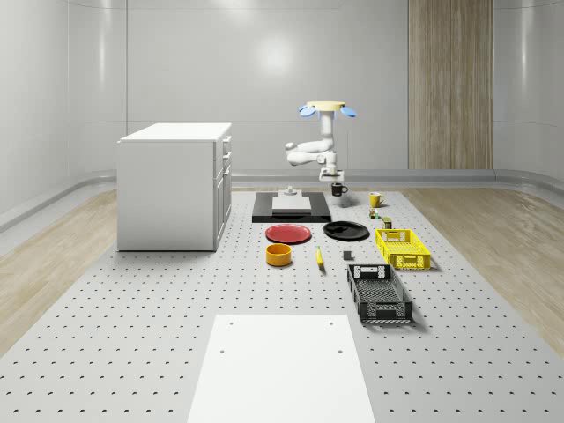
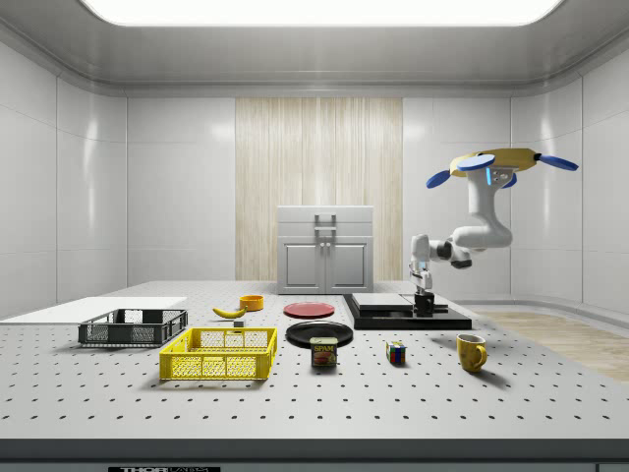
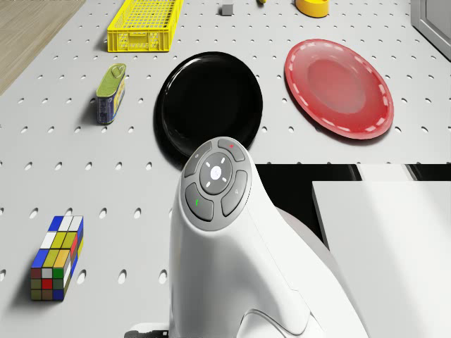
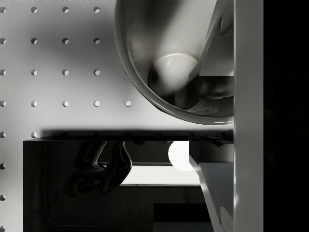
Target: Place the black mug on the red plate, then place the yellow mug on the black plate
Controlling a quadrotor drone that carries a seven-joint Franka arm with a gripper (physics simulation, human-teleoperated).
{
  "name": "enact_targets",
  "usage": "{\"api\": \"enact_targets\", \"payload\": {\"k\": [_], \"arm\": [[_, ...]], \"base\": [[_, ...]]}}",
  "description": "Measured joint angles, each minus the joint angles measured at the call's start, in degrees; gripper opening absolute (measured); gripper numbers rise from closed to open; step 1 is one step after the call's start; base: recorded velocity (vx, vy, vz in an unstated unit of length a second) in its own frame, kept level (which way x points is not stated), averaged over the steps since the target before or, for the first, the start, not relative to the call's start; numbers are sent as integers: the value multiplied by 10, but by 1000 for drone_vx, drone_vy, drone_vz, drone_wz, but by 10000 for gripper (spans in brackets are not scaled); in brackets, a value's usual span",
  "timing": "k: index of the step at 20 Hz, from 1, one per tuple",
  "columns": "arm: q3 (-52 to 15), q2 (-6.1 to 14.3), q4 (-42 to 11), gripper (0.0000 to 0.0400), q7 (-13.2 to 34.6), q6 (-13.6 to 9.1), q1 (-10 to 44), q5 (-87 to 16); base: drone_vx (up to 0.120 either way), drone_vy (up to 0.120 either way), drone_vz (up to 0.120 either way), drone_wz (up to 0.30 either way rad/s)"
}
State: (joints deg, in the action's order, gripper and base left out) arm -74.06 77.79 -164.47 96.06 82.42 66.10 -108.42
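Note:
The drone (image 1: 327,108) hovers over the far end of the table, its arm bent down to the black mug (image 1: 338,189), which is in the air beside the black platform (image 1: 291,211). My gripper (image 1: 334,181) holds the mug by its wall. In the wrist view one finger (image 4: 217,43) is inside the mug (image 4: 159,58) and the other is outside its wall. The yellow mug (image 1: 374,200) stands to the whole-scene view's right of it. The red plate (image 1: 289,233) and the black plate (image 1: 346,231) lie side by side nearer the camera.
A white cabinet (image 1: 174,185) stands at the whole-scene view's left. A white block (image 1: 293,203) sits on the platform. A yellow crate (image 1: 403,248), a black crate (image 1: 379,293), a yellow bowl (image 1: 278,255) and a banana (image 1: 319,257) lie nearer. A can (image 3: 111,93) and a Rubik's cube (image 3: 56,258) are close by.

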Motion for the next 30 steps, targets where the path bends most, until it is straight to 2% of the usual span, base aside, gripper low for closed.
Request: {"api": "enact_targets", "payload": {"k": [30], "arm": [[-11,38,2,110,10,34,12,20]], "base": [[120,-120,4,0]]}}
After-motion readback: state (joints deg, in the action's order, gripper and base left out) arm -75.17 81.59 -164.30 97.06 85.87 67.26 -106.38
